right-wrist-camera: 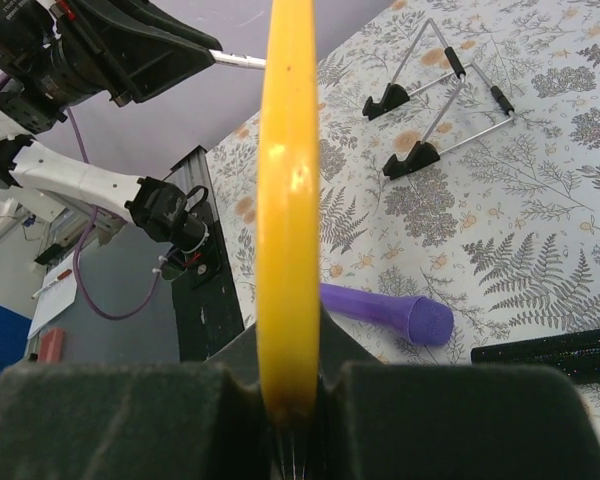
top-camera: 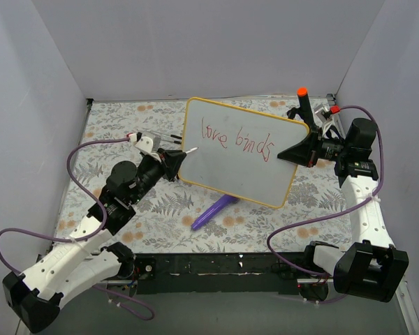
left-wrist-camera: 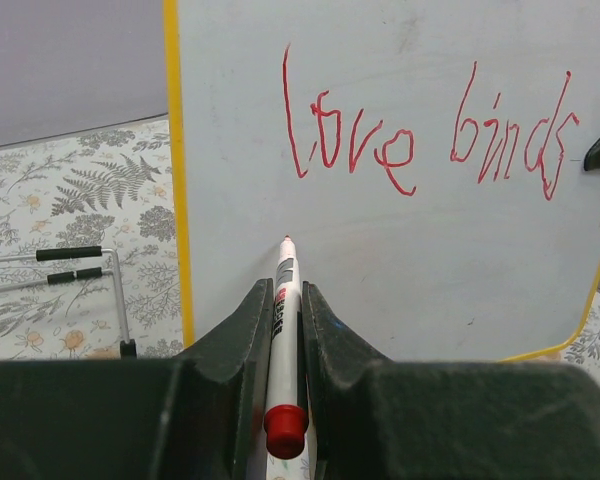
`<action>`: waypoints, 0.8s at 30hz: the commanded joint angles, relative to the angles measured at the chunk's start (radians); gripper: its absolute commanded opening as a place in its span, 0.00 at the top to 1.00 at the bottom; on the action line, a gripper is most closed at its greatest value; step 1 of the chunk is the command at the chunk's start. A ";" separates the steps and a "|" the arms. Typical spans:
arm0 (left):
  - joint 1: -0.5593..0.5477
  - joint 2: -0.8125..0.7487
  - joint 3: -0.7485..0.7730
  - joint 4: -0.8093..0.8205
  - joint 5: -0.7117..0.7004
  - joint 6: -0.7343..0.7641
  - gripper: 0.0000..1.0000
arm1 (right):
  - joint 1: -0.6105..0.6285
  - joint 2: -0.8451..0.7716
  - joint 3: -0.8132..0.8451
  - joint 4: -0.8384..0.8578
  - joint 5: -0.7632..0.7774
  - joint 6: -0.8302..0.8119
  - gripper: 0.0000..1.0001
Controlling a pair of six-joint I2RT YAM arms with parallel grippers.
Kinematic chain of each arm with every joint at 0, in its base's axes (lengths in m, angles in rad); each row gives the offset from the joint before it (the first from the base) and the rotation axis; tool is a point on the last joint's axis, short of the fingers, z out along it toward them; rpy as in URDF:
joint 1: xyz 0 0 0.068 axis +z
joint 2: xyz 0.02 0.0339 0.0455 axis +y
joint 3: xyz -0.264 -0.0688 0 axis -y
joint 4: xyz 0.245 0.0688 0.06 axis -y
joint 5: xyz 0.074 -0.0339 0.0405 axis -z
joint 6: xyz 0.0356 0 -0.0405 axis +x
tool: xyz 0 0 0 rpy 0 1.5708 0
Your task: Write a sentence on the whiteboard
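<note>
The whiteboard (top-camera: 241, 153), white with a yellow frame, is held tilted above the table. Red cursive words "love binds" (top-camera: 236, 139) run across its upper part and show in the left wrist view (left-wrist-camera: 420, 135). My right gripper (top-camera: 298, 152) is shut on the board's right edge, seen edge-on as a yellow strip (right-wrist-camera: 288, 200). My left gripper (top-camera: 173, 159) is shut on a white marker with a red end cap (left-wrist-camera: 283, 340). The marker's tip (left-wrist-camera: 287, 241) sits at the board face below the word "love".
A purple cylinder (top-camera: 214, 211) lies on the floral cloth under the board's lower edge, also in the right wrist view (right-wrist-camera: 400, 315). A wire stand with black feet (right-wrist-camera: 430, 100) rests on the cloth. A black marker with an orange cap (top-camera: 303, 102) stands at the back right.
</note>
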 commanded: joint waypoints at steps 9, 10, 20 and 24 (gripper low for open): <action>-0.005 0.041 0.001 0.035 -0.005 0.028 1.00 | -0.003 -0.039 0.002 0.093 -0.080 0.043 0.99; -0.005 0.041 0.003 0.029 -0.008 0.030 1.00 | -0.003 -0.039 0.000 0.095 -0.078 0.046 0.99; -0.005 0.058 0.009 -0.047 0.001 0.013 1.00 | -0.001 -0.040 -0.006 0.109 -0.078 0.053 0.99; -0.005 0.058 0.012 -0.067 0.005 0.009 1.00 | -0.001 -0.039 -0.004 0.109 -0.078 0.056 0.99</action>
